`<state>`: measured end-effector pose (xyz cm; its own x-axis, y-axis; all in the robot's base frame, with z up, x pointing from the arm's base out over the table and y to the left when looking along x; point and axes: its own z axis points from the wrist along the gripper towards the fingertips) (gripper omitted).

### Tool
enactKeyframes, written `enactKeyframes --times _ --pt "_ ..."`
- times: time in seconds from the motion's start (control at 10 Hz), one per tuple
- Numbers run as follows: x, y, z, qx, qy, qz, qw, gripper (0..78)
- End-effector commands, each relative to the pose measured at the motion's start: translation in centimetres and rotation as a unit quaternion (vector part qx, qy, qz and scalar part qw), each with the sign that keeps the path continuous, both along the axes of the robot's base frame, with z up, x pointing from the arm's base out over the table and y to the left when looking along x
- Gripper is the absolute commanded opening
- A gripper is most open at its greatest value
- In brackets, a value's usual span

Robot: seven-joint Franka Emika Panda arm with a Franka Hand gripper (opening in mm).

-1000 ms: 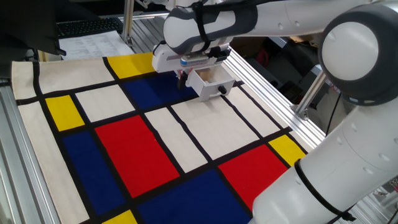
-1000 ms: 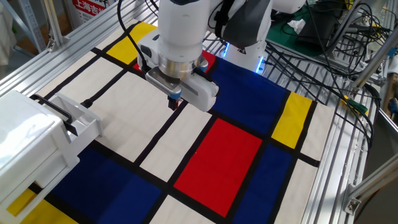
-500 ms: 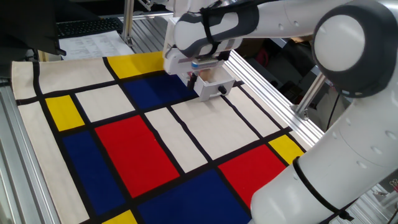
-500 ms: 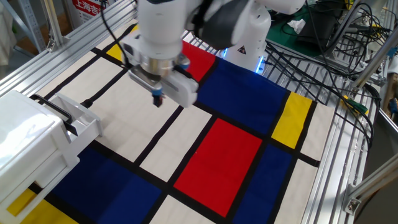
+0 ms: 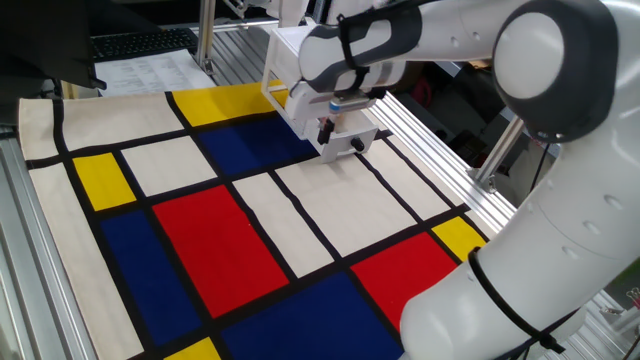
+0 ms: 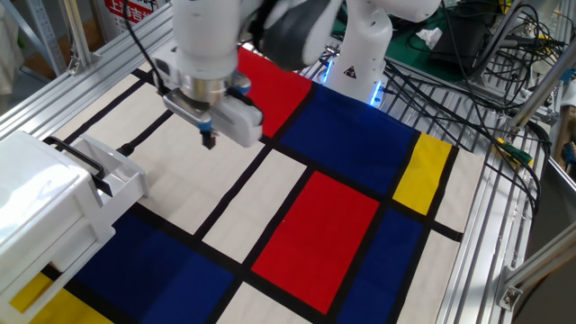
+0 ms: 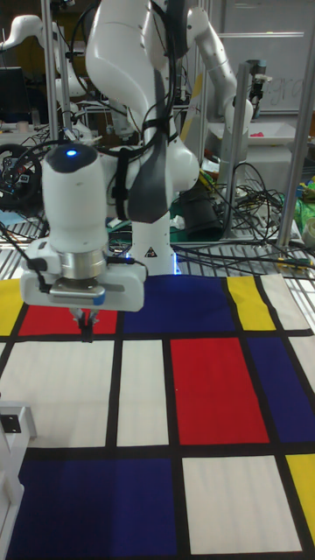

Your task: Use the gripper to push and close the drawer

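We see a glossy white arm with rounded shells, dark grey joint bands, black cables along it, a blue-lit cap, a white boxy hand (image 6: 208, 137) with short dark fingers (image 7: 86, 325).

This is a robotics lab. The table (image 6: 81, 76) is framed in bare aluminium rails and covered by a cloth (image 6: 324, 207) of red, blue, yellow and white blocks. Tangled cables (image 6: 504, 63) lie beside it, and a second robot arm (image 7: 229, 79) stands behind among equipment.
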<state>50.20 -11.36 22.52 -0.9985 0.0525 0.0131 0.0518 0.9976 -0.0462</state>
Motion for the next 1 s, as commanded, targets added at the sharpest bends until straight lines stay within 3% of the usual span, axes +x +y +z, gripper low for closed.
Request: enactKeyframes --times 0.1,0.2,0.3,0.4,0.7,0.9,1.0 --pt "0.1 -1.3 -0.8 -0.004 0.005 -0.017 0.9998 0.0" --pt "0.1 -1.3 -0.8 -0.004 0.010 -0.019 0.9998 0.0" --pt "0.1 -1.3 -0.8 -0.008 0.027 -0.028 0.9992 0.0" --pt "0.1 -1.3 -0.8 -0.008 0.034 -0.031 0.9989 0.0" --pt "0.1 -1.4 -1.0 -0.007 0.034 -0.024 0.9991 0.0" --pt "0.0 -3.2 -1.9 -0.015 0.035 -0.012 0.9992 0.0" --pt "0.1 -5.1 -2.5 -0.008 0.035 0.001 0.9993 0.0"
